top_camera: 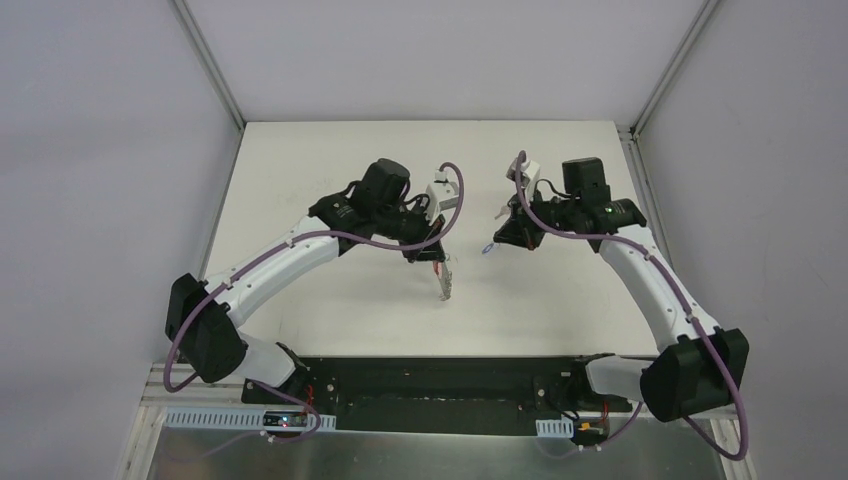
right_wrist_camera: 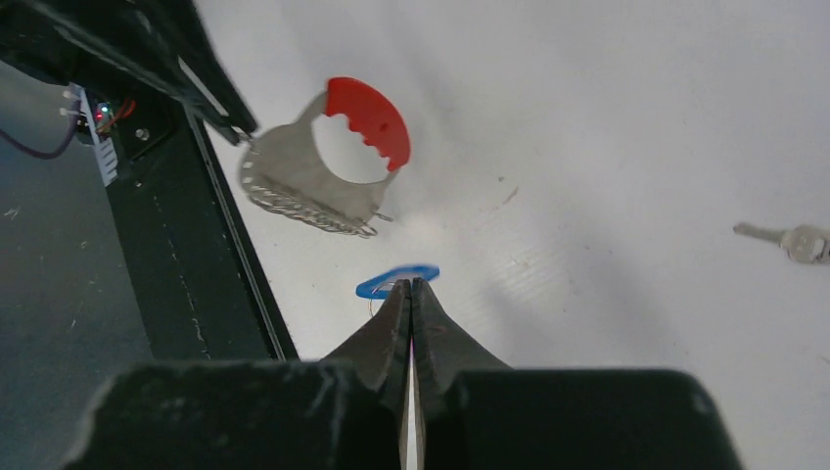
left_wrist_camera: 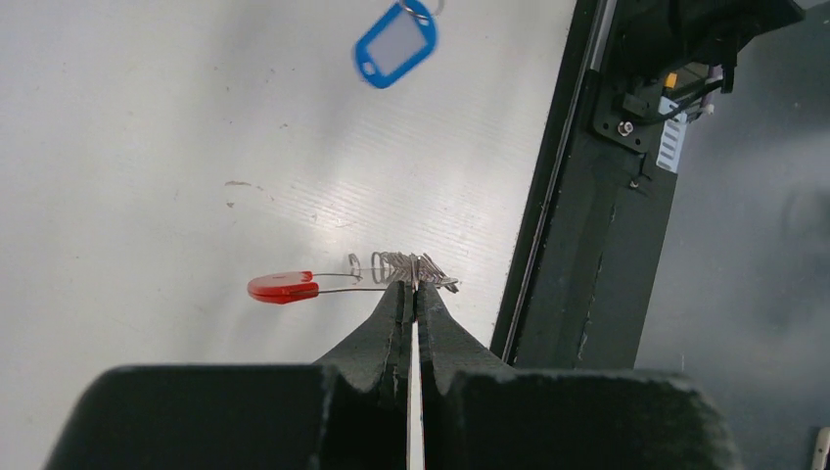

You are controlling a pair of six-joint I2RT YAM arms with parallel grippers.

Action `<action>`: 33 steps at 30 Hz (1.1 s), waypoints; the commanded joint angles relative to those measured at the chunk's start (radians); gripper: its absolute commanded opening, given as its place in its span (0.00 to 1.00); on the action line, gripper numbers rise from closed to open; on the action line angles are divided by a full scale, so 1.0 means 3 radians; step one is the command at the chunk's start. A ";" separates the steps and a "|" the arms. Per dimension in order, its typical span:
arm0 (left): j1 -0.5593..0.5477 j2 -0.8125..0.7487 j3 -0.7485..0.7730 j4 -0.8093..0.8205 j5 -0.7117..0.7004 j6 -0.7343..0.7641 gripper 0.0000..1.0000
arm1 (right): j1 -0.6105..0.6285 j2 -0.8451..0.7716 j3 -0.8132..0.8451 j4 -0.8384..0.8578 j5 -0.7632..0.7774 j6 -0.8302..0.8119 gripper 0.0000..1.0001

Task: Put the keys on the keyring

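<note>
Left gripper [left_wrist_camera: 415, 289] pinches keyring [left_wrist_camera: 396, 264]; right gripper [right_wrist_camera: 411, 284] pinches blue key [right_wrist_camera: 384, 286].

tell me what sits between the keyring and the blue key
Nothing; only bare white table shows between the keyring and the blue key, in the left wrist view.

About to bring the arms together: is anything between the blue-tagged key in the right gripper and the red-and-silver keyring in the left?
Nothing visible does. Only bare white table lies between the blue oblong-headed key in the right gripper and the red-banded silver keyring in the left gripper; the loose silver key lies aside.
</note>
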 commanded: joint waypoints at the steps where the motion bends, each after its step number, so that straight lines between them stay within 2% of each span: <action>1: 0.0036 0.0081 0.0248 0.0104 -0.0002 -0.0362 0.00 | 0.0145 -0.0260 0.0094 0.0233 -0.0384 0.0141 0.00; 16: 0.0031 0.0167 0.0355 0.0369 0.0469 -0.0452 0.00 | 0.0719 -0.0237 0.0108 0.0464 -0.0199 0.0164 0.00; 33: 0.0031 0.0106 0.0274 0.0451 0.0531 -0.0550 0.00 | 0.0820 -0.0185 0.0075 0.0549 -0.0013 0.0270 0.00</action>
